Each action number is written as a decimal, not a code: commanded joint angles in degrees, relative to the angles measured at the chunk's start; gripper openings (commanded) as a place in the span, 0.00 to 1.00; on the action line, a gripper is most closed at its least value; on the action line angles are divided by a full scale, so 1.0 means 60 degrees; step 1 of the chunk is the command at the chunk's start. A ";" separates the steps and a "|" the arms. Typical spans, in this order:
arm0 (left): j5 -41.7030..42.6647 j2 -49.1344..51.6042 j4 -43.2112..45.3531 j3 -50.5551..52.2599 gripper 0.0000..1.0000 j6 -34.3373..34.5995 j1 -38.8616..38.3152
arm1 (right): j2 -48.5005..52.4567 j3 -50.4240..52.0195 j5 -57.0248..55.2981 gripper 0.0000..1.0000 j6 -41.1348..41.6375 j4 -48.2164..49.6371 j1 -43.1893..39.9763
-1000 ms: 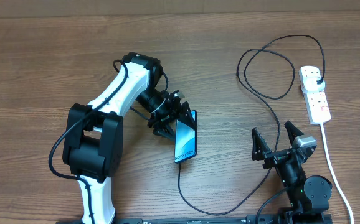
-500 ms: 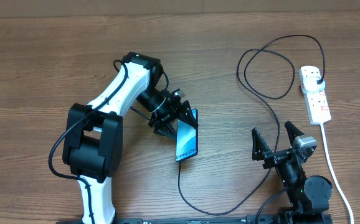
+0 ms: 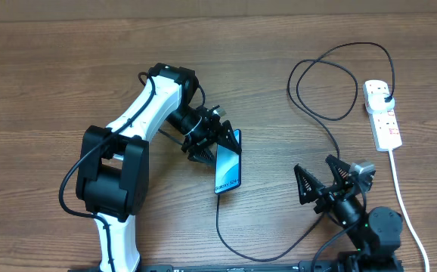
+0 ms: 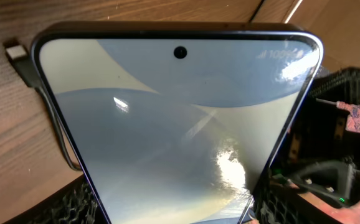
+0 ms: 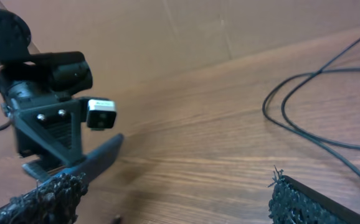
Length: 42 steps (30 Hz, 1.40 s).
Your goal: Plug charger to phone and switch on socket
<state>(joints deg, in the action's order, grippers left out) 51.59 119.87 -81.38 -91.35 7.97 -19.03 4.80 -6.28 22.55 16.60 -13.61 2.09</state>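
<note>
My left gripper (image 3: 217,143) is shut on the phone (image 3: 228,162), a slim phone with a blue screen, and holds it tilted above the table's middle. The phone (image 4: 180,124) fills the left wrist view. The charger's connector tip (image 4: 18,55) lies on the wood by the phone's far left corner, apart from it. The thin black cable (image 3: 218,215) loops right to the white plug (image 3: 385,98) in the white socket strip (image 3: 385,125). My right gripper (image 3: 320,180) is open and empty near the front right. It faces the phone's edge (image 5: 99,158).
The strip's white cord (image 3: 404,204) runs down the right side to the front edge. Cable loops (image 5: 264,107) lie between my right gripper and the strip. The left arm's white body (image 3: 139,113) crosses the left half of the table.
My right gripper has turned and swung left toward the phone. The phone in my left gripper has shifted slightly up and right.
</note>
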 commanded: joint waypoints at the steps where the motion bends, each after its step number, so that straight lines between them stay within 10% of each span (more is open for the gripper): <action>1: 0.0488 -0.0036 0.0113 -0.0237 0.70 -0.0259 -0.0018 | 0.0619 -0.1836 0.0193 1.00 0.0302 -0.0561 0.0080; 16: 0.1876 -0.0036 0.1096 -0.0237 0.71 -0.0787 -0.0029 | 0.7661 -0.9610 0.2579 1.00 -0.0459 -0.8269 0.0080; 23: 0.2459 -0.0036 0.1104 -0.0237 0.71 -0.0790 -0.0029 | 0.9475 -0.9686 0.3610 0.75 -0.0535 -0.8670 0.0138; 42: 0.2528 -0.0036 0.1373 -0.0237 0.71 -0.0827 -0.0117 | 1.2254 -0.9632 0.1821 0.74 0.0991 -0.7992 0.3472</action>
<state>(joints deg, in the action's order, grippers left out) 64.10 119.87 -73.17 -91.46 5.06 -19.14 77.58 -63.33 38.46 17.34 -62.81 20.73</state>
